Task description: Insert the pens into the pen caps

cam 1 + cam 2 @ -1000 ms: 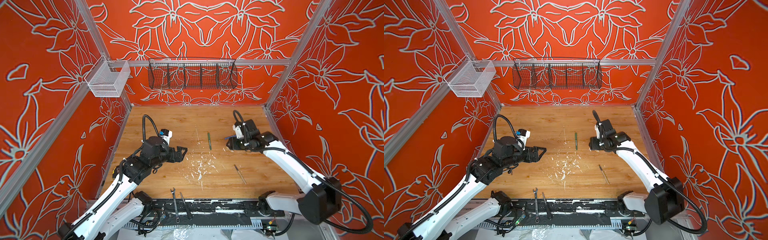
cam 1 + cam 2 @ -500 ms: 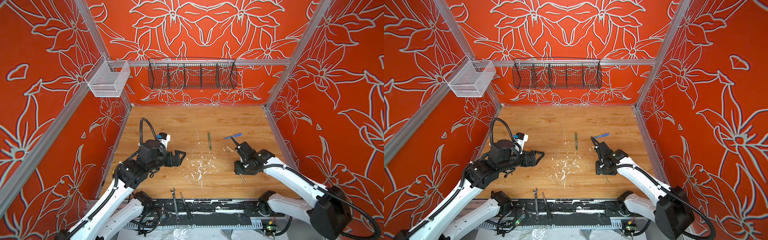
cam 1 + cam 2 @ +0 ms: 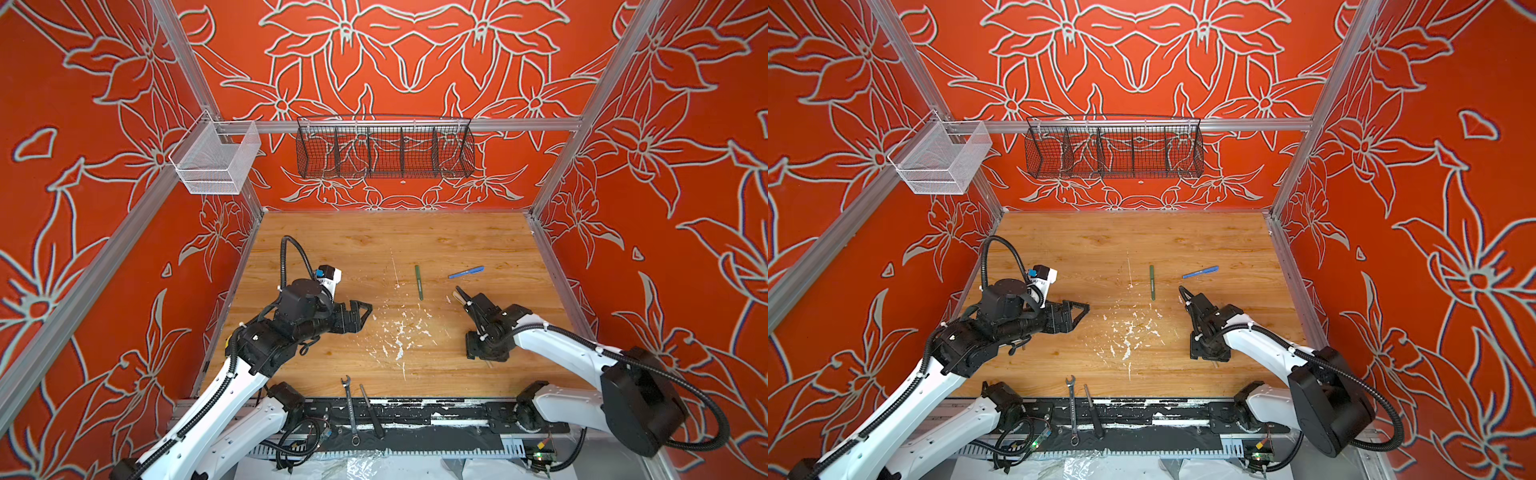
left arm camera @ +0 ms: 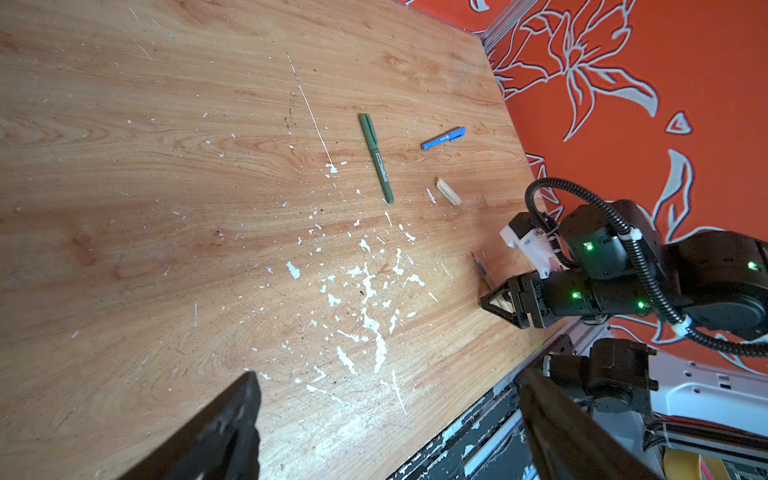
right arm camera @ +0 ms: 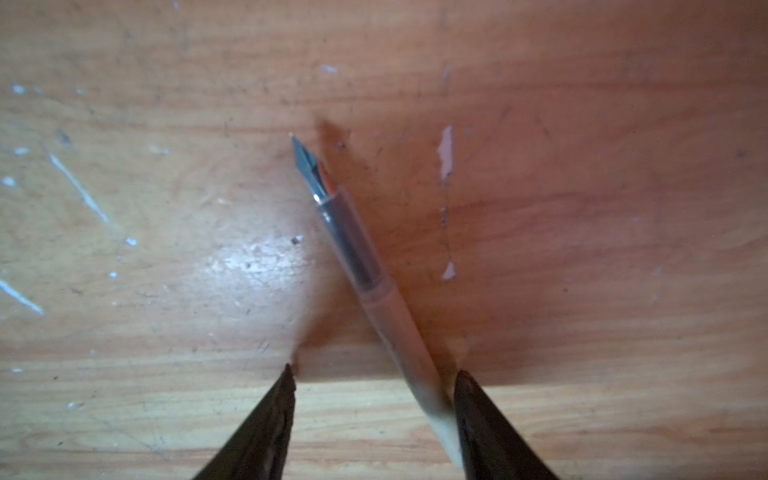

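Pens first: the tan pen lies flat on the wooden table towards its front right, directly under my right gripper, with its dark tip section and metal nib bare and pointing out ahead of the fingers. In the right wrist view the jaws stand partly apart astride the barrel. The barrel rests against one finger and a clear gap is left to the other, so I am not clamping anything there. The tan cap lies by itself on the table, farther back than that gripper and apart from its pen. The green pen lies near the middle of the table, running front to back. The blue pen lies slanted a little to its right, farther back than the tan cap, and the two pens do not touch. My left gripper hangs over the left part of the table with its jaws spread wide and nothing between them, aimed towards the patch of white flecks in the middle. A wrench and a black slim tool lie side by side at the front edge, between the two arm bases
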Robot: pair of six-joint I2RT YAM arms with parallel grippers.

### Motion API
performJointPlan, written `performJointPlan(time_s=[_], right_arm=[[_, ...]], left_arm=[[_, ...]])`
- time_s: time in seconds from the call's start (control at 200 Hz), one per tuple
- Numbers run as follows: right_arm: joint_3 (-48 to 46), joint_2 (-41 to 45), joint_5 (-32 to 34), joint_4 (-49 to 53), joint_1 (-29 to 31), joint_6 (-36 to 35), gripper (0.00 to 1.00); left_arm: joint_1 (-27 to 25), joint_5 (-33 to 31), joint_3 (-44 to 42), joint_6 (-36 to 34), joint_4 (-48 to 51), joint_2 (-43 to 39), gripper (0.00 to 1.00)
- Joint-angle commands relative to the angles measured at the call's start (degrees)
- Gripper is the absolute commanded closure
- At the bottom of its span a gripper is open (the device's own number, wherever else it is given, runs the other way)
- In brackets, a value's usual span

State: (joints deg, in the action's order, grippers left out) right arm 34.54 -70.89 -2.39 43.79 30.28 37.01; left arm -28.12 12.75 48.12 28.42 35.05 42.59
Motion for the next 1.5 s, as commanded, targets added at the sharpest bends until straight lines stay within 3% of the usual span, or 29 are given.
performJointPlan(time_s=[0.0,0.21,0.345,0.691,1.021,1.166,1.496], right_arm=[[-1.51,1.19,-2.56,0.23,0.4,2.77,0.38],[-3.84,2.33,-8.52,-2.68,0.48,3.45,0.4],[-3.99,2.37,-11.43,-3.9,0.49,3.31,0.47],[-0.44,-2.79,-8.3,1.21,1.04,1.61,0.7],[-3.06,1.54,-12.72,-8.78,4.03,10.79,0.9],[-3.64,2.59,-14.22,-16.23,5.37,15.67,0.92],[-2.98,0.58,-8.63,-24.82,10.05,20.8,0.95]], left_arm=[[0.26,0.56,0.17,0.33,-0.93,0.13,0.03],[0.26,0.53,-0.63,0.16,-1.47,-0.13,0.03],[0.26,0.38,-1.0,0.17,-0.52,-0.7,0.03],[0.26,-1.44,-5.23,1.29,-1.56,-6.07,0.03],[0.26,-1.1,-4.39,-0.61,-1.33,-3.89,0.03],[0.26,-0.94,-5.03,-0.72,-1.73,-3.65,0.03],[0.16,2.15,-8.31,-0.84,-3.5,-3.82,0.03]])
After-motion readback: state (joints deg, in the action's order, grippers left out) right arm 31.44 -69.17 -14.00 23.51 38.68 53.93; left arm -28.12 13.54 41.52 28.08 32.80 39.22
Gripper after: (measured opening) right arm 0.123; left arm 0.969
